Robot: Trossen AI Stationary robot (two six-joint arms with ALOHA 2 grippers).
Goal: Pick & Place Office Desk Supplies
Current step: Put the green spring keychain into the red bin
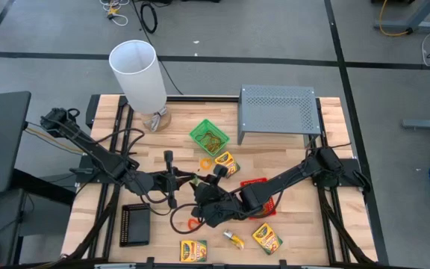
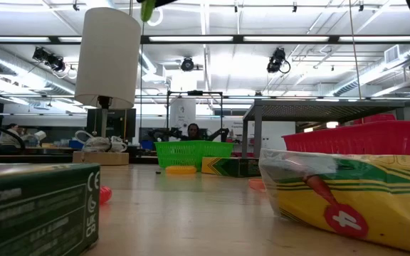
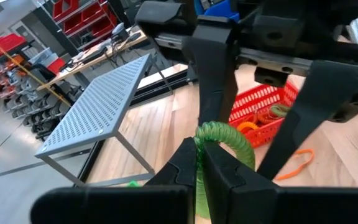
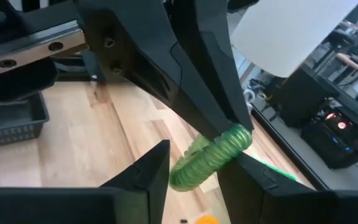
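Note:
A green coiled loop band (image 3: 224, 138) hangs above the middle of the table. My left gripper (image 1: 189, 180) is shut on it. My right gripper (image 1: 201, 188) meets it from the other side, open, with one finger (image 4: 143, 175) on each side of the band (image 4: 209, 157); one looks close to touching it, the other stands a little apart. The red tray (image 3: 263, 104) holds coloured bands, and an orange band (image 3: 294, 163) lies on the wood beside it. Crayon boxes (image 1: 226, 163) (image 1: 193, 250) (image 1: 267, 238) lie on the table. The green tray (image 1: 209, 137) and black tray (image 1: 135, 224) sit apart.
The tall white cylinder (image 1: 139, 75) stands at the back left and the grey perforated riser (image 1: 278, 112) at the back right. A red loop (image 1: 192, 223) and a small yellow item (image 1: 234, 239) lie near the front.

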